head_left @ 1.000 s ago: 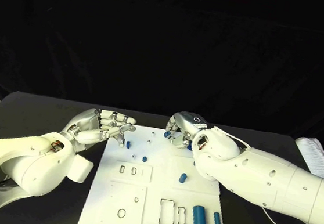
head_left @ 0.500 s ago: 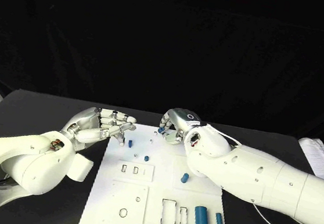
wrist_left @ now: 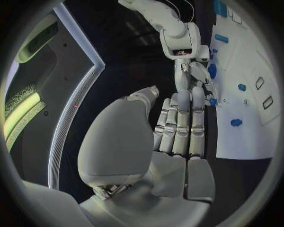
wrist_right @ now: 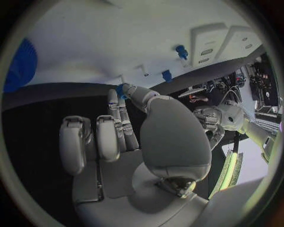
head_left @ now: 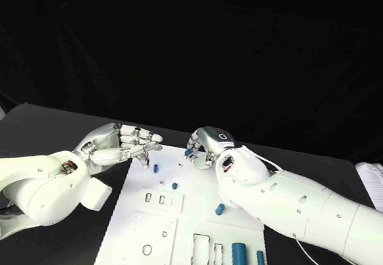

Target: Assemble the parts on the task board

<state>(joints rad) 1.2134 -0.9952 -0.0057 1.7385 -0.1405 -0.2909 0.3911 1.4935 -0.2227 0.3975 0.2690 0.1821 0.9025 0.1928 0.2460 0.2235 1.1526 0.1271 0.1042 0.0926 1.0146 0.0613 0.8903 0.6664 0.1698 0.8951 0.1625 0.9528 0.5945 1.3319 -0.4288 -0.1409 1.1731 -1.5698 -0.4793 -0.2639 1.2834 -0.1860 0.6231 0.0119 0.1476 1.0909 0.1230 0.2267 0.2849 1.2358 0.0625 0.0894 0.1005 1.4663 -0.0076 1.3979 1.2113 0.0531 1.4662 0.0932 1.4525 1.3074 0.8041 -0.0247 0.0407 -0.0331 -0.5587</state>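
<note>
1. Head view: our right hand [head_left: 208, 151], pinching a small blue part [head_left: 189, 153], has edged over the far end of the white task board [head_left: 180, 256]; we judge insertion near. Our left hand [head_left: 121, 146] hovers empty, fingers half curled.
2. Left wrist view: the part's target hole is hidden.
3. Right wrist view: the part's shape is unclear.

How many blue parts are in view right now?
6. Two cylinders at the board's near right; one mid-right; one at centre; one far left; one pinched by the right hand. Hands may hide others.
</note>
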